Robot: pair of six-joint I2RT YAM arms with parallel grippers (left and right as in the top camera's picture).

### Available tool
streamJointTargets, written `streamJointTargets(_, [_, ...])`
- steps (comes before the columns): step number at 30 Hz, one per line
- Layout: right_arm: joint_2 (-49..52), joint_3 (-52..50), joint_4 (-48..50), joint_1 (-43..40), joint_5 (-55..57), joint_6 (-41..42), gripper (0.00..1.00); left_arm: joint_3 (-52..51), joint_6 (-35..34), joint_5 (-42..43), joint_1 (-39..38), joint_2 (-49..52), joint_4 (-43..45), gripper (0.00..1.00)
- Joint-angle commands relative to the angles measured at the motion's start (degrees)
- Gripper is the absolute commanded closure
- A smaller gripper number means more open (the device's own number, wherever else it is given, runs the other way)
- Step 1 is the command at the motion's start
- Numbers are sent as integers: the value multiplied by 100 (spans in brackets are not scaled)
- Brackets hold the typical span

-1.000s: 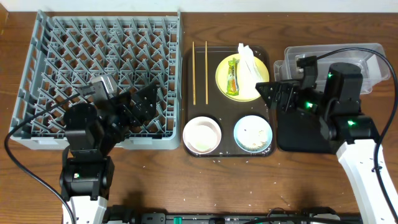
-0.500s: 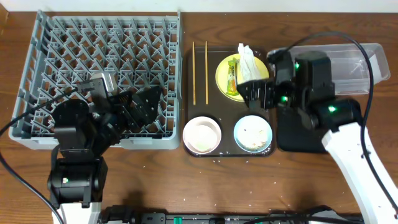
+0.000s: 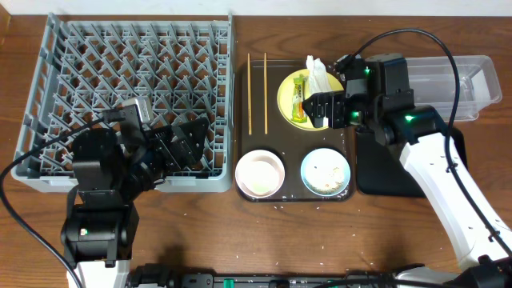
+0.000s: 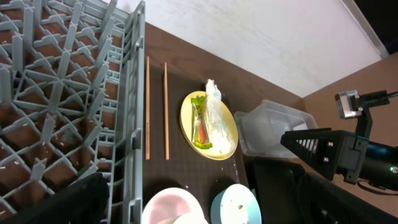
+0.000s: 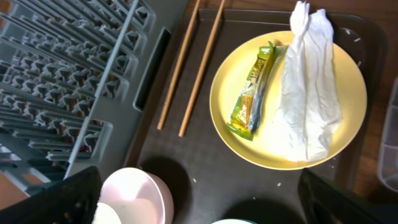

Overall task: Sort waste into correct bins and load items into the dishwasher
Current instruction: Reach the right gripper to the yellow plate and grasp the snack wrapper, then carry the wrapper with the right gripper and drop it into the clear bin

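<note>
My right pincer (image 3: 330,110) hangs open over the plate (image 5: 273,138) carrying wrapper (image 5: 254,93) and napkin (image 5: 311,93); left pincer (image 3: 182,138) open above the rack (image 3: 120,64).

No lettering can be read anywhere. The green-and-orange plastic snack wrapper (image 5: 254,93), lying on the round yellow plate (image 5: 264,147), carries small print, too blurred to make out.

Yellow plate (image 5: 268,144) — green-and-orange wrapper (image 5: 254,99), white napkin (image 5: 311,93)

a wooden table (image 3: 240,240) bears a grey rack (image 3: 160,64), brown serving tray (image 3: 276,140), black tray (image 3: 384,172) and clear tub (image 3: 448,80).
</note>
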Motion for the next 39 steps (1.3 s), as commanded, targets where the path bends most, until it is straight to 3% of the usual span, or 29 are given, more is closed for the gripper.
streamJointTargets(1, [-48, 109, -155, 22, 428, -109, 11, 109, 92, 57, 13, -4, -37, 2])
streamJointTargets(4, [142, 105, -251, 35, 1043, -37, 26, 109, 92, 57, 13, -4, -37, 2])
streamJointTargets(5, [216, 105, -245, 39, 1198, 92, 37, 109, 94, 57, 13, -4, -37, 2])
streamJointTargets(16, [1637, 103, 1141, 442, 1611, -46, 43, 109, 94, 57, 13, -4, -37, 2])
streamJointTargets(21, [2376, 103, 1910, 599, 1652, -42, 54, 109, 94, 57, 13, -4, -37, 2])
streamJointTargets(27, [2940, 103, 2503, 728, 1777, 4, 56, 109, 94, 57, 13, -4, -37, 2])
streamJointTargets(32, [3338, 103, 2544, 820, 2157, 555, 73, 109, 94, 57, 13, -4, -37, 2])
streamJointTargets(34, [3316, 105, 2544, 837, 2124, 557, 95, 109, 94, 57, 13, -4, -37, 2])
streamJointTargets(35, [3272, 107, 2527, 839, 2120, 560, 99, 109, 92, 57, 13, -4, -37, 2])
streamJointTargets(39, [2691, 111, 2374, 824, 1947, 761, 99, 109, 94, 57, 13, -4, -37, 2])
